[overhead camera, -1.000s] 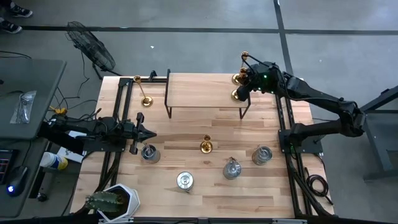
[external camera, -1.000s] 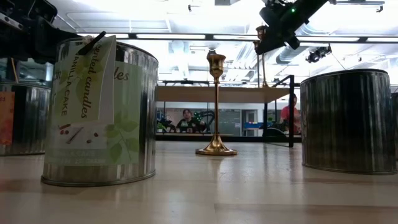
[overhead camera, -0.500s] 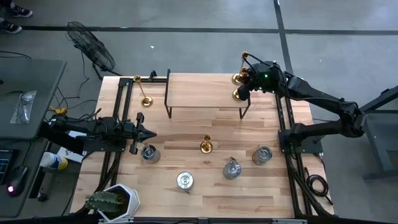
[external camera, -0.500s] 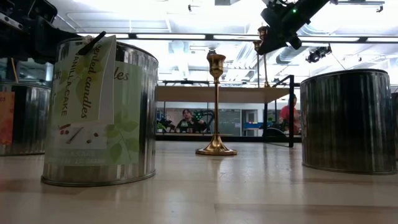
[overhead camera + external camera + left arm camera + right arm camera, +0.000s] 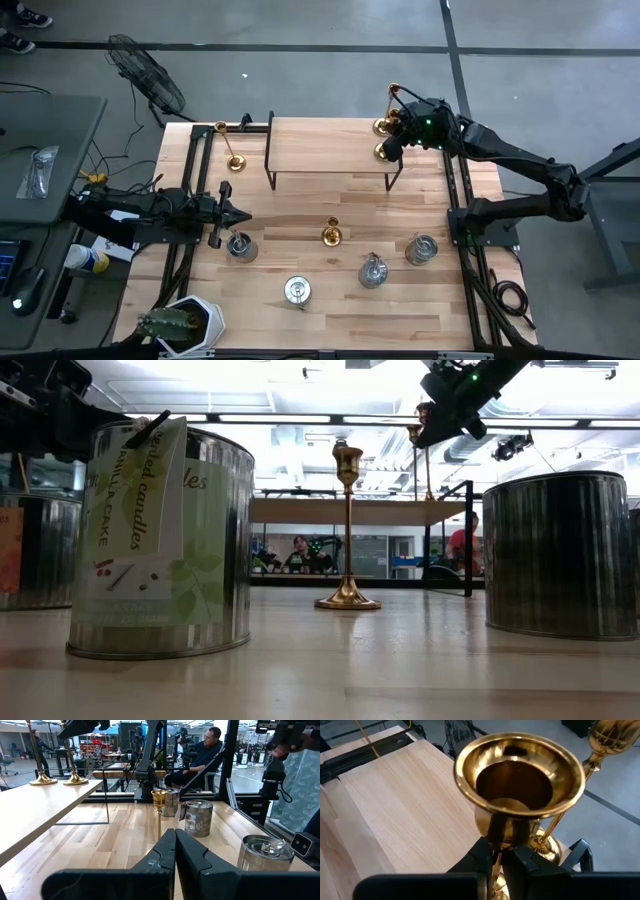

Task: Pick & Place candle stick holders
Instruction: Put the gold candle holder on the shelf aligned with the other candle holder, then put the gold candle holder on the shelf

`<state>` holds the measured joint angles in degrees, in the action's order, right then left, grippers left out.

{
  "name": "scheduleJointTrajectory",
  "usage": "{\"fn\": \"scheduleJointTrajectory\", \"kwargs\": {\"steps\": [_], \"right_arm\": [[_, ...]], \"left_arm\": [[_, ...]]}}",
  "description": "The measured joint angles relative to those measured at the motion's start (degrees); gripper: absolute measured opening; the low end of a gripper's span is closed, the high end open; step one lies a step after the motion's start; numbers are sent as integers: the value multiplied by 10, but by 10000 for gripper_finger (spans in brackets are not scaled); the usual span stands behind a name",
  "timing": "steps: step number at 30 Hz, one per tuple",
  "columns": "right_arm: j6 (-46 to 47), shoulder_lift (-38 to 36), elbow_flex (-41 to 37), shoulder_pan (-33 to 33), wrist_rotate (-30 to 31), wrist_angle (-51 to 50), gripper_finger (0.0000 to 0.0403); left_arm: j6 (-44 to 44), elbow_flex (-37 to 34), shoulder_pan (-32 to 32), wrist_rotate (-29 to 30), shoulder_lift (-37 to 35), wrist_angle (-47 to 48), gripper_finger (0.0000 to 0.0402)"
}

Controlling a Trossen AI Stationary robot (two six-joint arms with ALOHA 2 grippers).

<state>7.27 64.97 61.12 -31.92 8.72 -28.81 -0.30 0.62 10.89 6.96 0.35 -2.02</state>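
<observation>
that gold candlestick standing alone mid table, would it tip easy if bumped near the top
Probably yes. The lone gold candlestick has a tall thin stem on a small round base, so a nudge near the cup would likely topple it. It looks like rigid polished metal, so probably stiff, and slippery to pinch. On its side it may roll in an arc.

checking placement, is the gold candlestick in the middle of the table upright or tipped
Upright: the candlestick stands on its round base, stem vertical, cup on top.

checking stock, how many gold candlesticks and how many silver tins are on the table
gold candlesticks: 4
silver tins: 4
total: 8
</observation>
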Motion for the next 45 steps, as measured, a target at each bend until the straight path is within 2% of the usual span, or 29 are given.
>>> {"fn": "scheduleJointTrajectory", "kwargs": {"steps": [13,17,24,29,36,45], "right_arm": [[0,1,-2,0,1,-6,68],[4,1,-2,0,1,-5,109],[27,-5,-1,0,5,-14,206],[41,-19,-1,8,37,-41,248],[62,-51,0,38,38,-127,258],[68,-85,0,108,-51,-203,259]], "left_arm": [[0,0,0,0,0,0,0],[0,0,0,0,0,0,0],[0,0,0,1,0,0,0],[0,0,0,1,0,0,0],[0,0,0,3,0,0,0],[0,0,0,3,0,0,0]]}}
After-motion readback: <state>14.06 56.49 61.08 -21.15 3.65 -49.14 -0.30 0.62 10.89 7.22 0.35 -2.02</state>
